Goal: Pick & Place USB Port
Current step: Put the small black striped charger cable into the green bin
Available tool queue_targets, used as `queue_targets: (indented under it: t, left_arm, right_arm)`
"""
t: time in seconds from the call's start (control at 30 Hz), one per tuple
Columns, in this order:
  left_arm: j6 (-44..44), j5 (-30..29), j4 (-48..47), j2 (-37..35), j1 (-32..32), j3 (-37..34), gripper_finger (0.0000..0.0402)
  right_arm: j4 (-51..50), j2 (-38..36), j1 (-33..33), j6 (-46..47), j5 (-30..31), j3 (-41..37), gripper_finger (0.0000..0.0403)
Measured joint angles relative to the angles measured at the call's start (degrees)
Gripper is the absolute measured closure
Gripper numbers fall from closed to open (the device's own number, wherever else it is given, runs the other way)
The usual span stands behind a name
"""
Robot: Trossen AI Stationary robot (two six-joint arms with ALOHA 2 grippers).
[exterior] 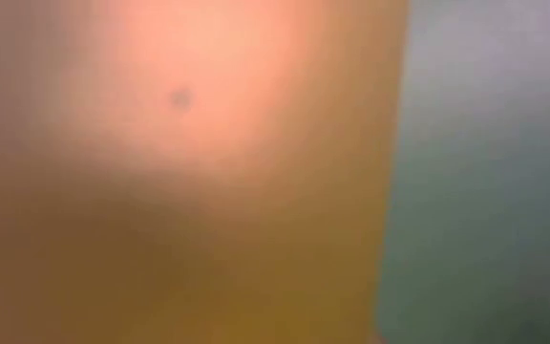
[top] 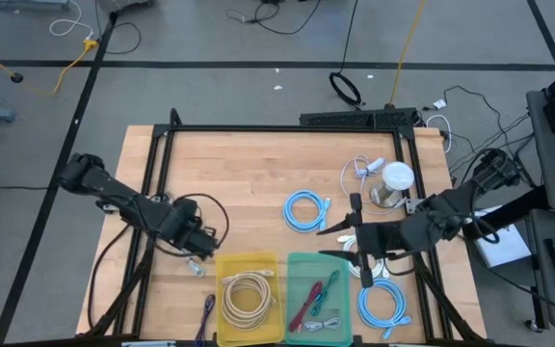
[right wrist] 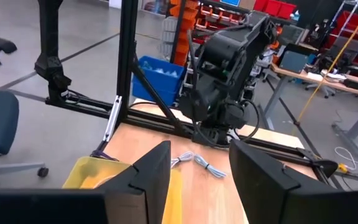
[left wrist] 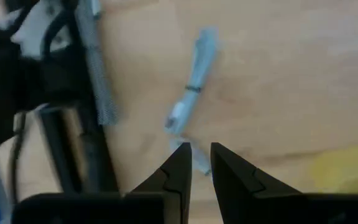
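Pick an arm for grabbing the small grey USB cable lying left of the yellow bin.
Left. The left gripper is open directly at the grey USB cable; the right gripper hangs over by the green bin.

No writing, label, brand, number or sign is legible in any view, on the bench or in the room.

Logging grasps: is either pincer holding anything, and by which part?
Nothing is held. The left pincer is open above a small grey cable; the right pincer is open too.
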Motion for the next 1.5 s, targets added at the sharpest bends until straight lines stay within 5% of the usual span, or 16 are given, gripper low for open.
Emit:
queue_targets:
  t: [0.23, 0.4, 0.9, 1.5]
  left_arm:
    - [-5.6, 5.4, -0.6, -0.2, -2.8, -7.3, 0.034]
    - [-7.1, 5.4, -1.5, -0.2, -4.8, -9.0, 0.0393]
    - [-7.1, 11.2, 4.2, -0.2, -5.2, -21.2, 0.0401]
    - [-14.5, 5.4, 3.6, -0.2, -7.3, -23.0, 0.0401]
  right_arm:
    - [0.1, 0.2, -0.3, 1.6, -0.2, 0.0, 0.0248]
    - [0.3, 0.2, -0.3, 4.0, -0.4, 0.0, 0.0248]
    - [6.0, 0.2, 0.1, 7.2, -4.9, 0.0, 0.0248]
    - [11.3, 0.2, 0.1, 4.3, -6.3, 0.0, 0.0248]
